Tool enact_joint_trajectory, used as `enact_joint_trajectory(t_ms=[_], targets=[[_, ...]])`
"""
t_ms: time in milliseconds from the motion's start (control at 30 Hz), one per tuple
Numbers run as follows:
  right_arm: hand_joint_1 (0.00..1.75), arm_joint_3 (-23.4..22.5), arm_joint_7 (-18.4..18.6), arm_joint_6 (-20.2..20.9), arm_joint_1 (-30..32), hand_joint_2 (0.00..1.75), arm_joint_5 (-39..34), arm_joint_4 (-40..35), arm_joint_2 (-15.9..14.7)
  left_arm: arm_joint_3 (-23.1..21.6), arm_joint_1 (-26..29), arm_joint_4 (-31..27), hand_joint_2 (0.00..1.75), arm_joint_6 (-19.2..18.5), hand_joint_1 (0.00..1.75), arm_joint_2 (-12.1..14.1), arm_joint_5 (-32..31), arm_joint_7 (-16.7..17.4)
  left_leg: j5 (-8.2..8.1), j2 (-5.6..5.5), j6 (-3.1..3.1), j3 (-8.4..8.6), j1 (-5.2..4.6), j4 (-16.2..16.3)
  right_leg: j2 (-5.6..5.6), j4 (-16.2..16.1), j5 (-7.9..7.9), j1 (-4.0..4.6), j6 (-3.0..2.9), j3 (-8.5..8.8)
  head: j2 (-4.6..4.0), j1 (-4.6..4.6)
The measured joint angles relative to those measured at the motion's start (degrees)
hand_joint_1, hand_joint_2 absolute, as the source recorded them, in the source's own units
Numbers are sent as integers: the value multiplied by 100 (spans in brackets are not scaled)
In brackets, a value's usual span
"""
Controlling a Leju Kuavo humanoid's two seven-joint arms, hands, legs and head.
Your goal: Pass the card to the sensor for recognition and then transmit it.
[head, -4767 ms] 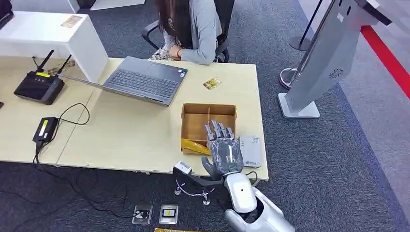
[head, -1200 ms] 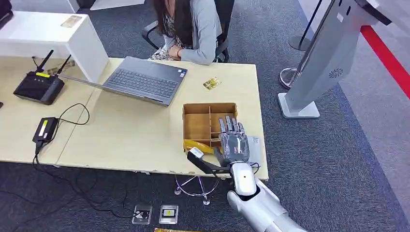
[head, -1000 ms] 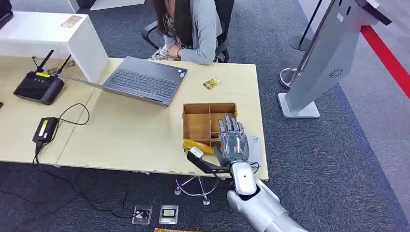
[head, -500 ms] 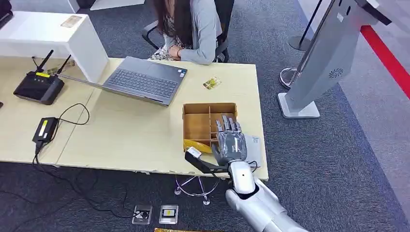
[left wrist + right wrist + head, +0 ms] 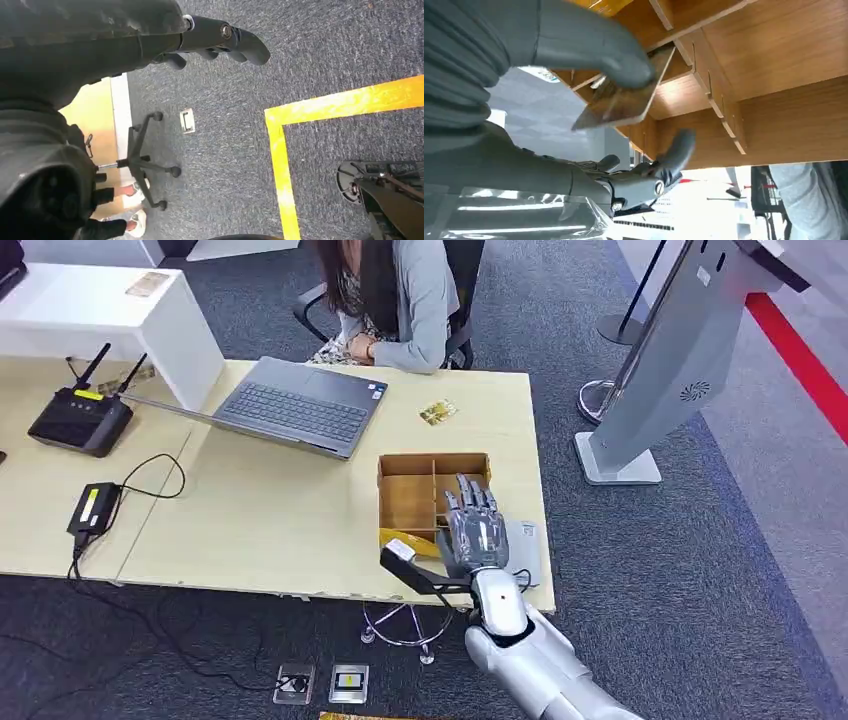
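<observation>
Right hand [image 5: 574, 75] over wooden box [image 5: 412, 490], wrist view reveals card by the thumb

Blue-grey carpet floor [image 5: 650, 570]; pale wood desk [image 5: 270, 520]; office chair [image 5: 460, 300]; yellow floor tape [image 5: 280, 165].

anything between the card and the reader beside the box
Yes: the card, touched by the right hand, sits inside the wooden box, whose side wall separates it from the grey reader lying just outside.
</observation>
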Motion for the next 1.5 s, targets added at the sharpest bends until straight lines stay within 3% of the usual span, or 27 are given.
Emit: enact_joint_trajectory(t_ms=[833,1067,1300,1500], targets=[[175,120,90,155,10,175,-260,-230,-48,0,0,0,0,-13,0,0,4,76,0,1,0,2,0,0,1,0,0,0,0,0,0,2],[175,170,83,-68,14,175,-306,-278,-50,0,0,0,0,-28,0,0,4,83,0,1,0,1,0,0,1,0,0,0,0,0,2,2],[175,170,144,-109,-150,175,-184,-797,-127,0,0,0,0,-52,0,0,2,85,1,1,0,3,0,0,1,0,1,0,0,1,2,0],[175,166,-31,-315,-270,175,-164,-1292,-192,0,-1,0,0,-66,0,0,-7,83,1,1,0,2,0,0,2,1,1,0,0,0,2,2]])
